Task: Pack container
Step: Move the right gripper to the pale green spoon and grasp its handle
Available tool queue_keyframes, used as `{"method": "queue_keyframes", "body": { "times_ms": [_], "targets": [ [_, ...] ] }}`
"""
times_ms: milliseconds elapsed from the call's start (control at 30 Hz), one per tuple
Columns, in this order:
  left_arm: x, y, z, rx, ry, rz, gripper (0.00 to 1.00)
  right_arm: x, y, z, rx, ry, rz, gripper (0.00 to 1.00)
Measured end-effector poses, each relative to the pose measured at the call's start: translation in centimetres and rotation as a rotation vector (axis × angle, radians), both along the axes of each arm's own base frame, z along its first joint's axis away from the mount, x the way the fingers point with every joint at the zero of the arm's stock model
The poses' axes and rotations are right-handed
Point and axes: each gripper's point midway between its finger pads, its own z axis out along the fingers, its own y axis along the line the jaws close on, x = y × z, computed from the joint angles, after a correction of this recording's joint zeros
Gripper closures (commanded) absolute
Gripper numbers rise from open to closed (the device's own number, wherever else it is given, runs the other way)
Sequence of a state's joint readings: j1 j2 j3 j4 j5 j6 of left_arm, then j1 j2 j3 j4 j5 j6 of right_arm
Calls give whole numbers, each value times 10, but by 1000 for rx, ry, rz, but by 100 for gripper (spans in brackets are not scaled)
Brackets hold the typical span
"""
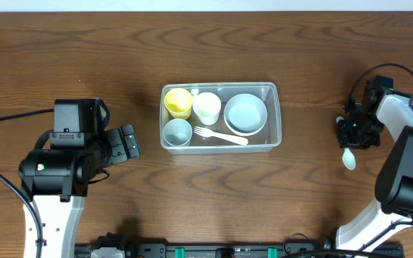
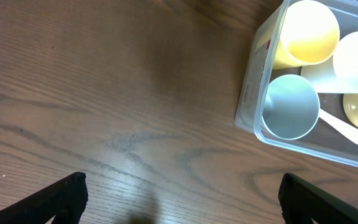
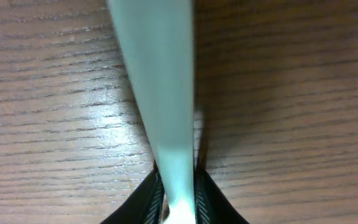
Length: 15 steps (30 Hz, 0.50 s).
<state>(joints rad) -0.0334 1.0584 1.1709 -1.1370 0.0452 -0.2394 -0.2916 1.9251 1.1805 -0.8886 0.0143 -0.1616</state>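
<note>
While the container (image 1: 276, 118) sat mid-frame overhead, holding a bowl (image 1: 246, 113) and fork (image 1: 221, 135), the left wrist view showed it upper right, with the left gripper (image 2: 179, 202) spread wide. At the bottom of the right wrist view, the right gripper (image 3: 179, 199) pinched a pale spoon (image 3: 160, 93).

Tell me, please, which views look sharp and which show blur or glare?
Overhead: sharp, evenly lit, the container crisp. Left wrist: table grain crisp, the yellow cup glaringly bright. Right wrist: the spoon in the right claw looks blurred; sheen on the table.
</note>
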Motion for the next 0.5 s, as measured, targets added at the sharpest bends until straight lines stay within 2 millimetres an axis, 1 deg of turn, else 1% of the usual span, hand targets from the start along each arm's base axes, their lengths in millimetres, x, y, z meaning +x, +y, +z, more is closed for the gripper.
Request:
{"method": "queue_keyframes", "body": {
  "times_ms": [67, 200, 267, 333, 433, 500],
  "targets": [
    [0, 0, 0, 0, 0, 0, 2, 1, 0, 0, 0, -4, 0, 91],
    [0, 0, 0, 0, 0, 0, 2, 2, 1, 0, 4, -9, -4, 93],
    [0, 0, 0, 0, 0, 0, 2, 3, 2, 1, 12, -14, -4, 98],
    [0, 0, 0, 0, 0, 0, 2, 5, 4, 1, 20, -20, -3, 99],
    [0, 0, 0, 0, 0, 0, 2, 10, 14, 3, 51, -34, 11, 99],
    [0, 0, 0, 0, 0, 0, 2, 15, 25, 9, 75, -49, 33, 99]
  ]
}}
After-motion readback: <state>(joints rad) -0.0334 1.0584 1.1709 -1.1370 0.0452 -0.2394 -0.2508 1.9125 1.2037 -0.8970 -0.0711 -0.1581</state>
